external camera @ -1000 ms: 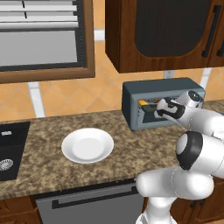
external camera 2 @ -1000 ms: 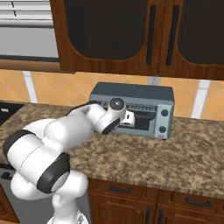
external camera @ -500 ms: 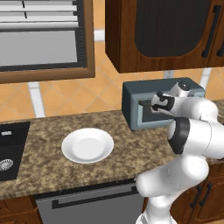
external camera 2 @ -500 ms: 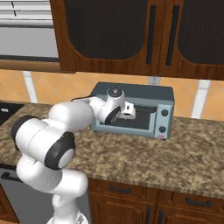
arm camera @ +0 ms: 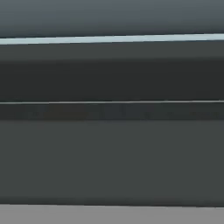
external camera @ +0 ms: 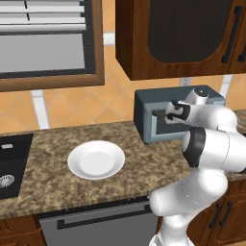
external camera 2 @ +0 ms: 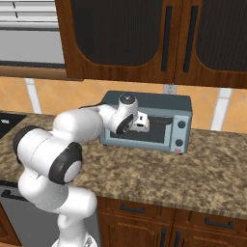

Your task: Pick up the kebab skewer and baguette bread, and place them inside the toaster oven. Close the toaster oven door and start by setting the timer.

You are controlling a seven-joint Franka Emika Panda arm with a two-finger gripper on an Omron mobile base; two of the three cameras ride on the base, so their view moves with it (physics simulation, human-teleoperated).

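The blue-grey toaster oven stands at the back of the counter. Its door is upright against the front, dark glass facing out. My gripper presses against the upper left part of the door, jaws spread wide with nothing between them. In the hand view the dark glass lies very close, with a pale strip across the top. Two knobs sit on the oven's right side. The kebab skewer and the baguette bread are hidden.
A bare white plate rests on the granite counter left of the oven. A dark sink is at the far left. Wooden wall cabinets hang above the oven, and a dishwasher front is below the counter.
The oven door has swung up from open to upright, with my hand following it toward the oven. The orange loaf seen inside one second ago is now behind the door.
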